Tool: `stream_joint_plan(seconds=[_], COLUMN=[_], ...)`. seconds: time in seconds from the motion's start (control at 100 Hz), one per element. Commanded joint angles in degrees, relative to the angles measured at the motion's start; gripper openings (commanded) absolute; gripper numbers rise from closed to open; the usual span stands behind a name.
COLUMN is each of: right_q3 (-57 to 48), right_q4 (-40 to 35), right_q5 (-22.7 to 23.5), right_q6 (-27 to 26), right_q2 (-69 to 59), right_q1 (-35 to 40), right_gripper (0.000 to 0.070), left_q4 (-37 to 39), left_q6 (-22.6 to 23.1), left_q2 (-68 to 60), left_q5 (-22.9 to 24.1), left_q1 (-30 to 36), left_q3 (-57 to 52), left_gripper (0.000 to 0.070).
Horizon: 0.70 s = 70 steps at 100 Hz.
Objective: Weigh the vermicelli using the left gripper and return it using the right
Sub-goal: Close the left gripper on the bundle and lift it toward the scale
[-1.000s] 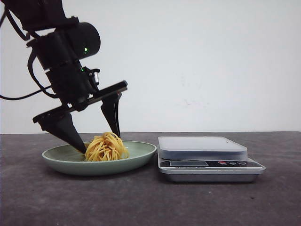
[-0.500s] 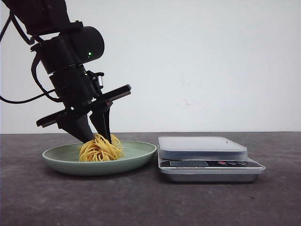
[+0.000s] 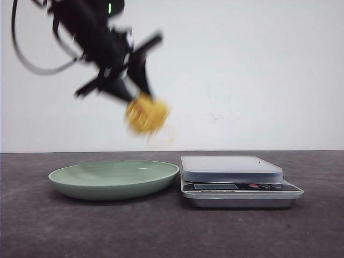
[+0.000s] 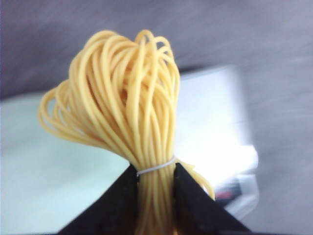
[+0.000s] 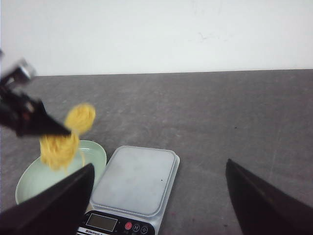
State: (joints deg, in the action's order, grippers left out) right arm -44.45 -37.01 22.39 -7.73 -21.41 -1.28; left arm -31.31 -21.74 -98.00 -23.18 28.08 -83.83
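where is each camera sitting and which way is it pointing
Front view: low at table height, facing the wall; left claw holds noodles above plate and scale.
Left wrist: on the left arm, looking past its fingers at the noodles.
Right wrist: on the right arm, looking down over its open claw.
All share the noodles.

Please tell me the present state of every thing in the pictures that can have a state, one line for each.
vermicelli: lifted in the air, pinched by the left gripper.
left gripper: shut on the vermicelli.
right gripper: open, holding nothing.
plate: on the table, holding nothing.
scale: platform bare; display unreadable.
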Motion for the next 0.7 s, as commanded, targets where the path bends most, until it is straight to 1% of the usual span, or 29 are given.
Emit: stream_joint_plan(seconds=[0.0,0.01,0.06,0.13,0.19,0.33,0.41,0.47,0.69], right_q3=[-1.05,-1.05,-1.05,-1.05,-1.05,-1.05,-1.05,-1.05,-1.05], right_q4=[0.63,0.63,0.59,0.5,0.5,0.52,0.52,0.5,0.5], right_q5=[-0.07,-0.07,-0.02,0.07,0.09,0.09,0.09,0.11,0.11], right_q6=[0.31,0.31,0.26,0.24,0.24,0.22,0.2,0.2,0.2], right_q2=[-0.22,-0.22,-0.22,-0.22,-0.2,-0.2,-0.2,-0.2,-0.2], right_q1=[0.02,0.02,0.02,0.02,0.02,0.02,0.02,0.02,0.02], right_gripper=[0.0537,0.0537,0.0537,0.0537,0.0537,0.0537,0.0537,0.0537,0.0537], left_q4=[1.25,1.36,2.78,5.7,7.65,10.38,10.51,10.84,14.69], left_q6=[-1.31,-1.79,-3.39,-5.51,-6.91,-8.07,-7.76,-7.76,-11.54], left_q2=[-0.04,-0.04,-0.07,-0.07,-0.15,-1.16,-2.1,-2.93,-9.42], left_q5=[-6.03,-7.23,-10.19,-11.52,-11.39,-10.51,-6.82,-5.33,-5.81], left_q1=[1.01,1.16,1.88,3.21,4.52,7.69,9.42,10.34,11.32], left_q3=[-3.17,-3.61,-4.39,-4.44,-4.44,-4.44,-4.44,-4.44,-4.44], left_gripper=[0.0003,0.0003,0.0003,0.0003,0.0003,0.0003,0.0003,0.0003,0.0003])
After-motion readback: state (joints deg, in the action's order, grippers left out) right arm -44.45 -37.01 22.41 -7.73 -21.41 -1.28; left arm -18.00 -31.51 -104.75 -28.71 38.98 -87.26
